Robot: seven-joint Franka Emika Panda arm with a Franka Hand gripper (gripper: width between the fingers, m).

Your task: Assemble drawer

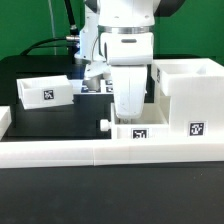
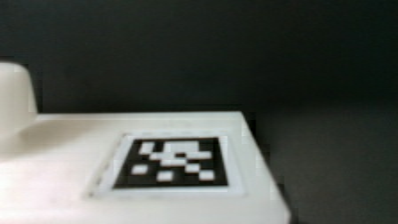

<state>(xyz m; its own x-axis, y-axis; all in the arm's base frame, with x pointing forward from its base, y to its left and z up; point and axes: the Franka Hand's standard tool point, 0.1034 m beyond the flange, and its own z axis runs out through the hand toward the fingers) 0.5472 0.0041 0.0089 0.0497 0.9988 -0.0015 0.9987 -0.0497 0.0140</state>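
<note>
In the exterior view a small knobbed tray (image 1: 140, 131) with a tag lies against the front rail, its knob (image 1: 104, 125) toward the exterior view's left. My gripper (image 1: 128, 112) reaches down onto this tray; its fingertips are hidden at the tray's wall. The large case (image 1: 186, 92) stands just to the exterior view's right of the tray. A second tray (image 1: 44, 92) sits at the left. The wrist view shows a white tagged surface (image 2: 175, 163) very close, with a rounded white part (image 2: 15, 92) beside it; no fingers can be made out.
A long low white rail (image 1: 90, 152) runs across the front of the table. Small tagged pieces (image 1: 92, 86) lie behind the arm. Black cables hang at the back left against a green wall.
</note>
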